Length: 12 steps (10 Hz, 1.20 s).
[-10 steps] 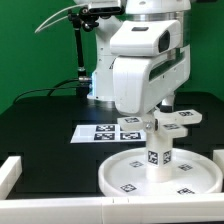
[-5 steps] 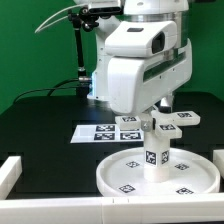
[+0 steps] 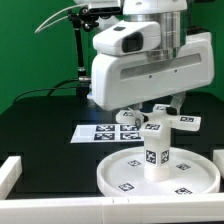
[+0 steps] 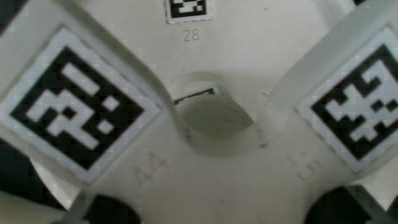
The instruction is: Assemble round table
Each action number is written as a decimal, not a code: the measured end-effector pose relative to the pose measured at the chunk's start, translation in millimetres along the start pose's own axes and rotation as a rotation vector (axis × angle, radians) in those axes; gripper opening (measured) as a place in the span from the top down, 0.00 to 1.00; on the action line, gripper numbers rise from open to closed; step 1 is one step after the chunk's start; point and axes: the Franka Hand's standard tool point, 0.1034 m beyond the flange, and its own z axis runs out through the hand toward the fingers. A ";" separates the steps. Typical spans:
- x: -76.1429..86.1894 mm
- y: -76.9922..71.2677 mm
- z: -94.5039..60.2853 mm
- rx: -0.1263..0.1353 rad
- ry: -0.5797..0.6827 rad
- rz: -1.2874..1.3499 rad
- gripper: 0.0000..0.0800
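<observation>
The round disc (image 3: 158,173) lay rim-up at the near right of the table, with the cylinder leg (image 3: 155,147) stood upright at its centre. The cross base (image 3: 166,119) was seated on top of the leg, arms level. The gripper (image 3: 150,108) was positioned right over it; the fingers were closed on it, a little over half open, though the arm body blocked the exterior view and the wrist view was filled by the cross base's hub (image 4: 217,122) and tags. All parts were judged rigid, light, smooth plastic, likely slippery. The cross base was judged best pinched across the hub, fingers in opposite notches between the arms. The marker board (image 3: 108,131) lay behind, untouched.
</observation>
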 end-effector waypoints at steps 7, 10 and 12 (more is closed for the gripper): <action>3.1 -3.8 0.1 0.008 0.022 0.533 0.44; 3.9 -7.2 0.4 0.022 0.059 0.887 0.44; 4.1 -7.0 0.2 0.035 0.069 1.066 0.44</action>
